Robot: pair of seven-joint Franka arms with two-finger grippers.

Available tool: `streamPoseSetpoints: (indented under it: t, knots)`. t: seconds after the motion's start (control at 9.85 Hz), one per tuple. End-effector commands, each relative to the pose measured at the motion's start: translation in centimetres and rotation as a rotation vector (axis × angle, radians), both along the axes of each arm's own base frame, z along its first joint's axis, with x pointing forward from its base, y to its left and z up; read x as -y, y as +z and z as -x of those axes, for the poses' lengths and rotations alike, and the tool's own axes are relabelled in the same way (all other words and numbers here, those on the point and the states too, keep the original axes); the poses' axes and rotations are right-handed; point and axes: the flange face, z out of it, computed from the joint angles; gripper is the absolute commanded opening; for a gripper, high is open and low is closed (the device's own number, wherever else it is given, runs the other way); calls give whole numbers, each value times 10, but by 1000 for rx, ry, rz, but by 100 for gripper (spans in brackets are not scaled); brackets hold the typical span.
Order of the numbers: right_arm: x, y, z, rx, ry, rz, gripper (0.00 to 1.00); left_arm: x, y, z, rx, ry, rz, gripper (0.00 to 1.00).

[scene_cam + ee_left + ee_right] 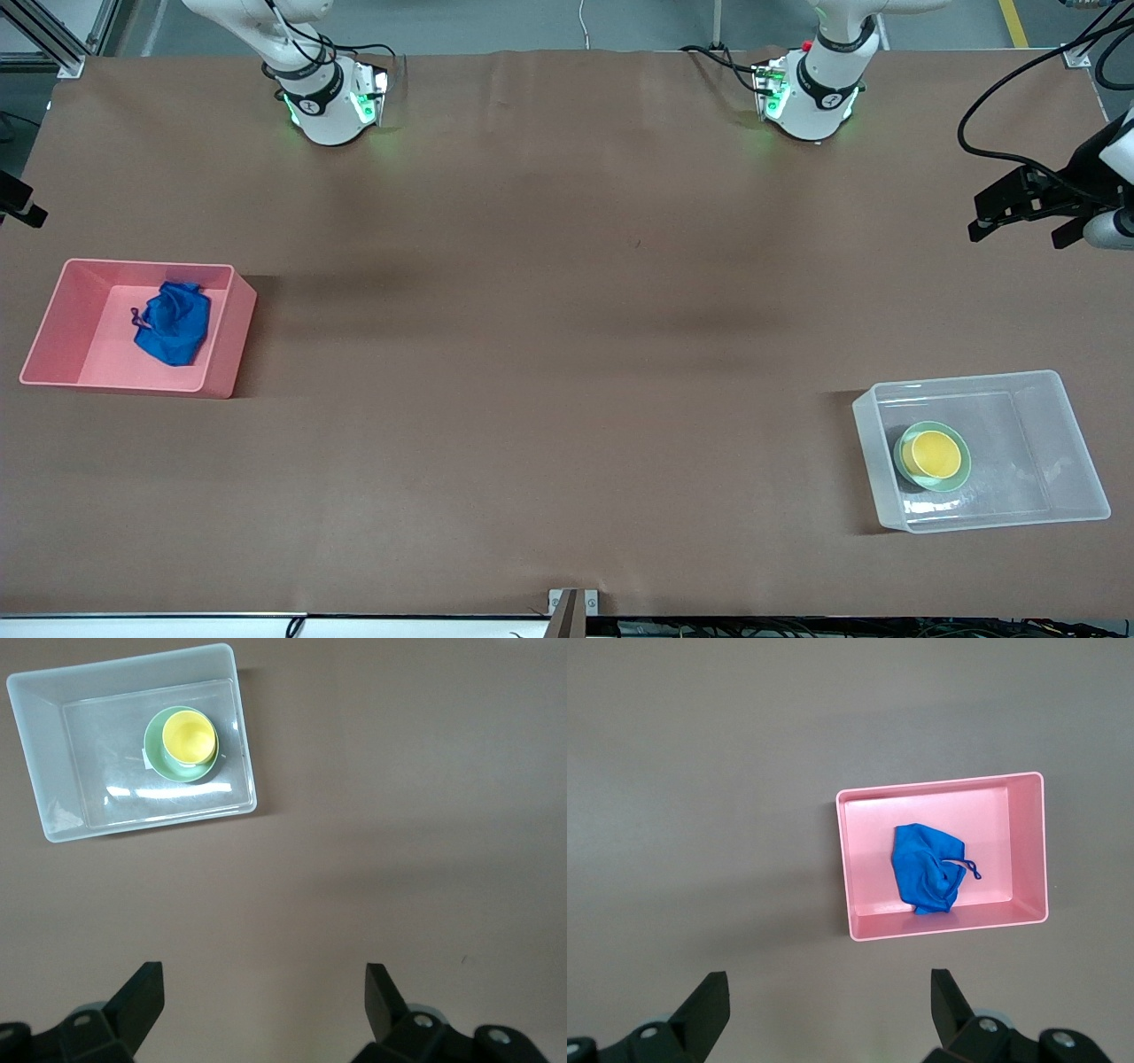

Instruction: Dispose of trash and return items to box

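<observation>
The blue trash (pixel 173 323) lies crumpled in the pink bin (pixel 71 319) at the right arm's end of the table; it also shows in the right wrist view (pixel 926 868). The yellow cup (pixel 930 454) stands inside the mint-green bowl (pixel 944 485), and both sit in the clear box (pixel 1045 425) at the left arm's end. The left wrist view shows the cup (pixel 189 737), bowl (pixel 159 762) and box (pixel 53 744). My left gripper (pixel 1015 237) (pixel 264 992) is open and empty, high over the table's edge. My right gripper (pixel 22 208) (pixel 830 997) is open and empty, high beside the bin.
The pink bin also shows in the right wrist view (pixel 1023 842). The brown table cover (pixel 567 354) stretches between bin and box. Both arm bases (pixel 328 97) (pixel 811 93) stand along the edge farthest from the front camera.
</observation>
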Motion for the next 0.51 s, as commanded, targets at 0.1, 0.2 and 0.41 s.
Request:
streamPoseSetpoints:
  t: [0.1, 0.2, 0.41]
  knots:
    - [1, 3, -1, 5, 4, 6, 100, 5, -15, 5, -38, -2, -61, 100]
    - [0, 3, -1, 6, 5, 11, 100, 5, -17, 4, -41, 0, -61, 100]
    - [-1, 3, -1, 5, 8, 12, 100, 4, -16, 4, -40, 13, -61, 100]
